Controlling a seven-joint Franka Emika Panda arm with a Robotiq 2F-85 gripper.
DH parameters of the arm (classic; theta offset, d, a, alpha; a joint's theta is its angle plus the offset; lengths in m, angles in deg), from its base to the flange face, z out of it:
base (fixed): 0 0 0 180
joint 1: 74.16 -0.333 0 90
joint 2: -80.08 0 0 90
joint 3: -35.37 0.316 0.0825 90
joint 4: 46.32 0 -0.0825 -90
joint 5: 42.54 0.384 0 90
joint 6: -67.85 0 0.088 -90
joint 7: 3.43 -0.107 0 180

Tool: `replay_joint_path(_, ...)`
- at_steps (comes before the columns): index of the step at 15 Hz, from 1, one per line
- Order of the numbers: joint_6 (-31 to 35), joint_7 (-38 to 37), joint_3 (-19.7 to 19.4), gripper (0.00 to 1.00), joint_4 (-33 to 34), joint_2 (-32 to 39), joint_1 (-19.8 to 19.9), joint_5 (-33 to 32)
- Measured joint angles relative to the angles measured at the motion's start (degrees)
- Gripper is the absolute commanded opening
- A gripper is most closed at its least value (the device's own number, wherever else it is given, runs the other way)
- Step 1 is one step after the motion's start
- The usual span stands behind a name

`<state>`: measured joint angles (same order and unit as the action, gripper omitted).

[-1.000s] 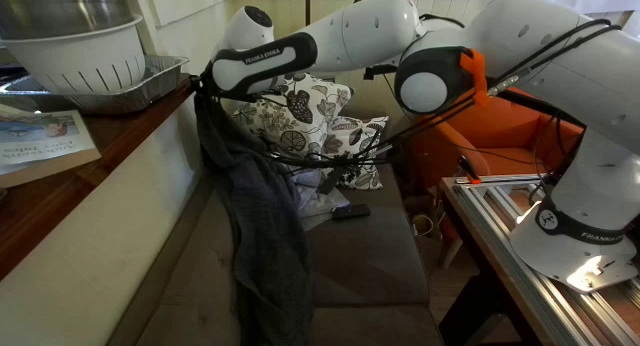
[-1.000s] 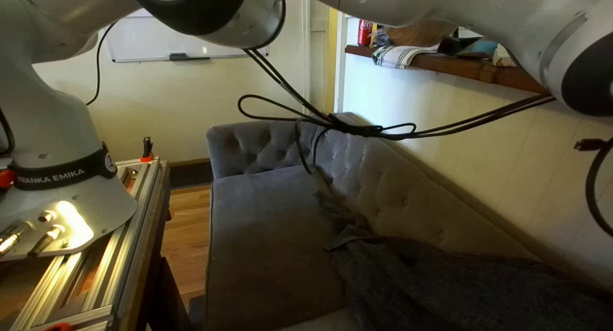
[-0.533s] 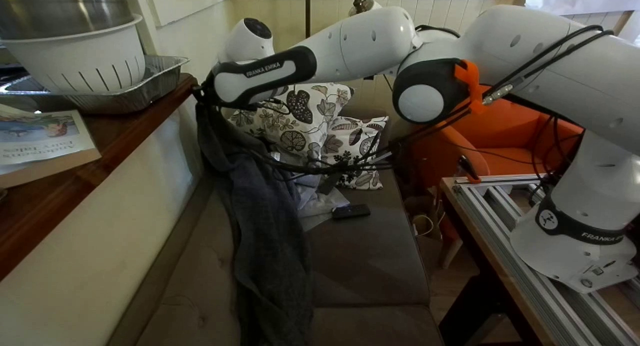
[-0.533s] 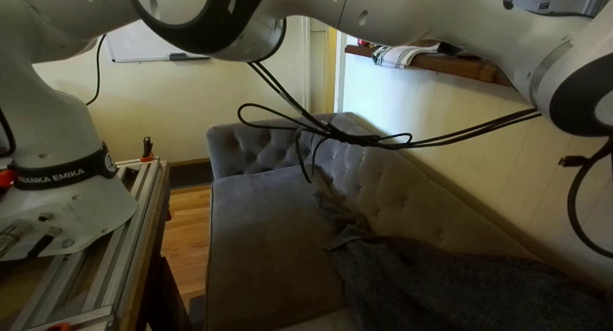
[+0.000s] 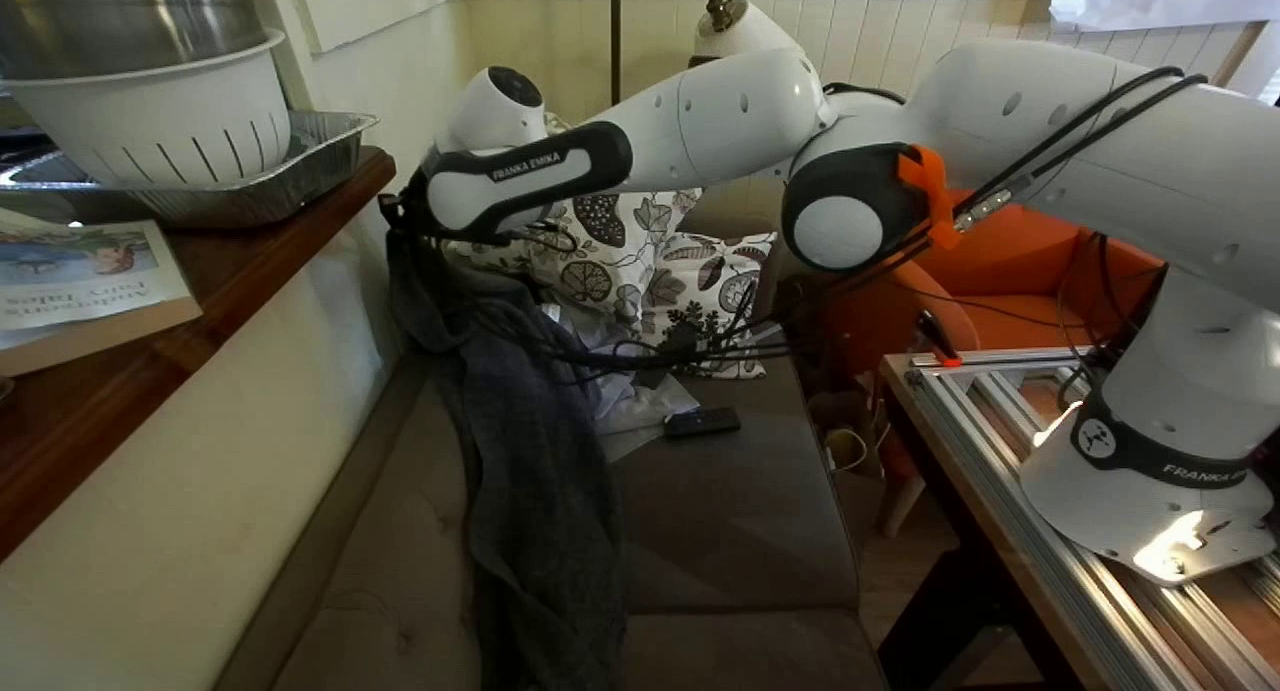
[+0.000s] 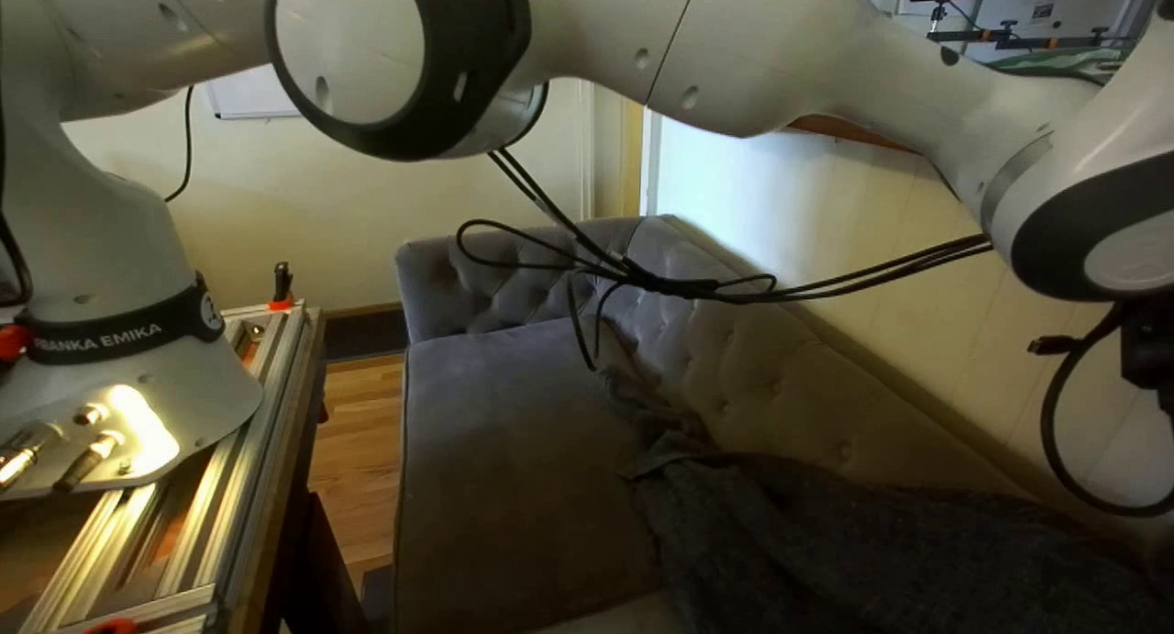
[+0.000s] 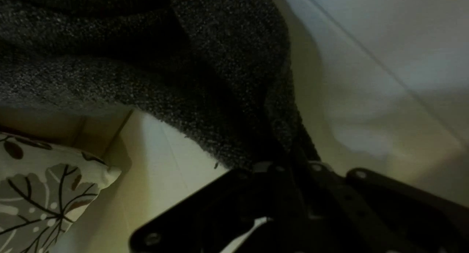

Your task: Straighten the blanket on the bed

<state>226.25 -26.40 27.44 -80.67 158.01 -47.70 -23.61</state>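
The blanket (image 5: 545, 491) is dark grey and wrinkled. It lies lengthwise on the bed (image 5: 740, 521) beside the backrest, and its far end rises to my gripper by the wall. In an exterior view its near part (image 6: 862, 542) lies bunched along the backrest of the bed (image 6: 523, 450). In the wrist view the blanket (image 7: 146, 59) narrows into my gripper (image 7: 285, 161), whose dark fingers are closed together on its gathered end. The fingertips are very dark and partly covered by cloth. In the exterior views the fingers are hidden or out of frame.
Patterned pillows (image 5: 700, 291), a white cloth (image 5: 640, 406) and a black remote (image 5: 702, 422) are on the bed. A wooden shelf (image 5: 330, 206) with a foil tray (image 5: 330, 161) juts from the wall close to the gripper. Cables (image 6: 679, 285) hang under the arm.
The arm has moved down along the wall, below the shelf's edge level. The held end of the blanket has come down with it and sags more. The rest of the blanket has not visibly moved.
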Motion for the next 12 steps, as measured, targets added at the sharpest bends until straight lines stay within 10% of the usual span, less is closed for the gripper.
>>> replay_joint_path(7, -1.8, 0.1, 0.5, 0.72, 4.6, 4.0, 0.9, -1.7)
replay_joint_path(12, -15.1, 8.0, 5.5, 1.0, 9.5, 3.3, 4.0, -1.8)
